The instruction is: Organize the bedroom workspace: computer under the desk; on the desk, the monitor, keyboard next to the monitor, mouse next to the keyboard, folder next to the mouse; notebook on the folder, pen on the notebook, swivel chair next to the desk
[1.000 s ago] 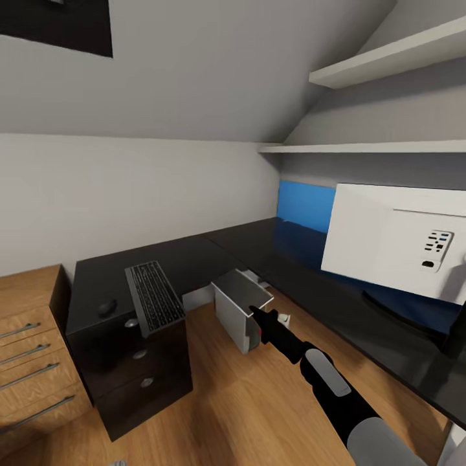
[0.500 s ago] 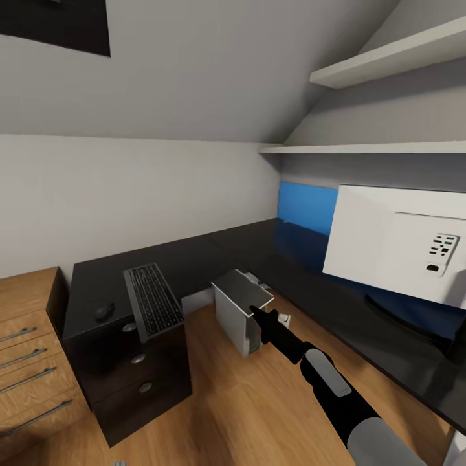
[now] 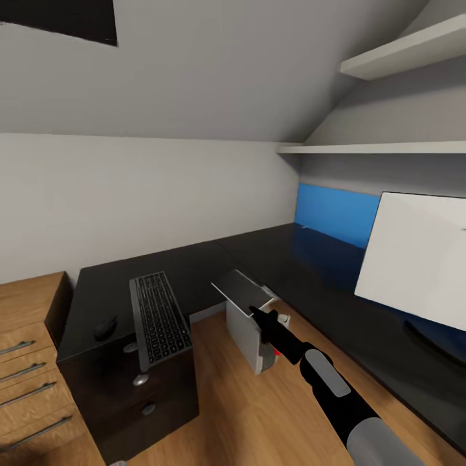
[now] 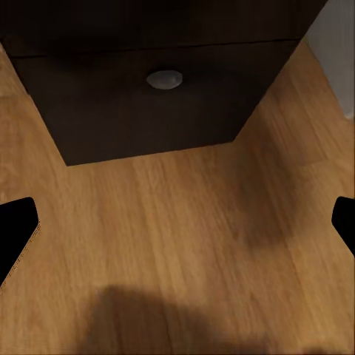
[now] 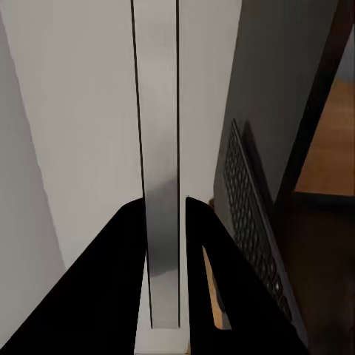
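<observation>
Right gripper (image 3: 254,313) clamped on the edge of a separate flat item above the computer — thin silver edge pinched between the fingers (image 5: 122,281) in the right wrist view. Computer upright on the floor, in the open corner beside the desk (image 3: 291,259), not yet under it. Left fingers (image 4: 16,229) apart, empty, over bare floor near a drawer unit (image 4: 155,96). Risks: shallow pinch slipping, tower toppling, or catching the desk edge — could also jolt the keyboard (image 3: 157,317) overhanging the edge, mouse (image 3: 103,328) beside it, monitor (image 3: 414,259) nearby.
</observation>
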You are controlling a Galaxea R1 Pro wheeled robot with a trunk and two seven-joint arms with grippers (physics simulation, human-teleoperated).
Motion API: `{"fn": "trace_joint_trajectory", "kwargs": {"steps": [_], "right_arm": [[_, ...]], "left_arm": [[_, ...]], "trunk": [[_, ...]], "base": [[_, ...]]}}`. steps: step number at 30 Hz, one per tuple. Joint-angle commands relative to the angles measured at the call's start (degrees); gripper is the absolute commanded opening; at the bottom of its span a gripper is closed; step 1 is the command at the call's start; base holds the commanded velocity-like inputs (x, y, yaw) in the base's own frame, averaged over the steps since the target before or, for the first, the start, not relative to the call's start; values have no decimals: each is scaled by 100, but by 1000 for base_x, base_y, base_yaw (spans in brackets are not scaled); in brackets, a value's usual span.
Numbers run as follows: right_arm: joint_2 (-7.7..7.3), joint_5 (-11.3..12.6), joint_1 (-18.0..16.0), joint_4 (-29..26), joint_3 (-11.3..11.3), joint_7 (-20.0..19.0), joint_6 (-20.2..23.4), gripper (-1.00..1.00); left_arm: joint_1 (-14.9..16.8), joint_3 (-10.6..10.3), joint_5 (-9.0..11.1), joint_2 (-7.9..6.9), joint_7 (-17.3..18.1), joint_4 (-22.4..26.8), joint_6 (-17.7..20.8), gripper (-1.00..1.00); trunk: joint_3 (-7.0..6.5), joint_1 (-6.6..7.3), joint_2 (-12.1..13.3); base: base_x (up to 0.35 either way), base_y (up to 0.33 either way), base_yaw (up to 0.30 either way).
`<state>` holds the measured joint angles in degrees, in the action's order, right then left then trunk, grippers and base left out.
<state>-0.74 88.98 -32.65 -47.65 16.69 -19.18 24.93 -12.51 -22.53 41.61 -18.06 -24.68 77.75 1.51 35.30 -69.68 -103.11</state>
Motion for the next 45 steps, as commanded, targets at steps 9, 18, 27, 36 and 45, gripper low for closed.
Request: {"fn": "trace_joint_trajectory", "kwargs": {"steps": [9,18,27,36,45], "right_arm": [[-5,58,-4,2,12,-16,12,-100],[20,34,-4,164,-55,-5,20,-100],[-64,53,-4,361,-53,-14,20,-100],[-84,59,-4,414,-52,-15,20,-100],[-80,54,-4,432,-52,-24,20,-100]], "left_arm": [[2,-11,23,-5,-37,12,16,100],[2,-6,-31,60,-31,77,-49,100],[2,-10,-26,246,1,83,-256,100],[2,-23,-21,250,11,74,-545,100],[2,-20,-11,250,10,66,-834,100]], "trunk": [[5,-3,-2],[5,-3,-3],[5,-3,-3],[5,-3,-3],[5,-3,-3]], "base": [[64,0,261],[1,0,64],[0,0,0],[85,0,0],[228,0,0]]}}
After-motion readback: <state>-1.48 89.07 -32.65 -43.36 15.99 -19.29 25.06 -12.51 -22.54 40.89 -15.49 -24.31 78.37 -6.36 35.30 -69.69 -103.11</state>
